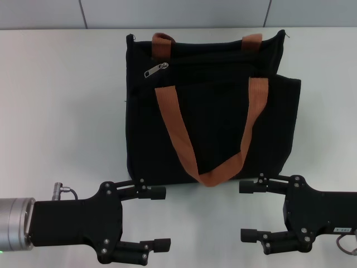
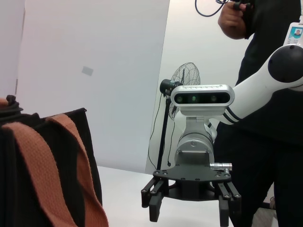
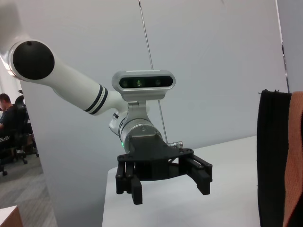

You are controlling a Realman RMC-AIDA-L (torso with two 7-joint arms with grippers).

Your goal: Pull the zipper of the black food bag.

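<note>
The black food bag [image 1: 209, 120] stands upright on the white table [image 1: 61, 100], its two orange-brown strap handles [image 1: 201, 167] draped across it. The silver zipper pull [image 1: 156, 70] rests near the bag's far left corner, on the top zipper track. My left gripper [image 1: 160, 219] is open and empty, just in front of the bag's near left corner. My right gripper [image 1: 249, 211] is open and empty, in front of the near right corner. Neither touches the bag. The left wrist view shows the bag's edge [image 2: 42, 170] and the right gripper [image 2: 189, 201]. The right wrist view shows the left gripper [image 3: 163, 182] and the bag [image 3: 272, 156].
Bare white table surrounds the bag on the left and front. A wall runs behind the table's far edge [image 1: 56, 29]. A person in black [image 2: 265, 94] and a fan [image 2: 184, 82] stand beyond the table in the left wrist view.
</note>
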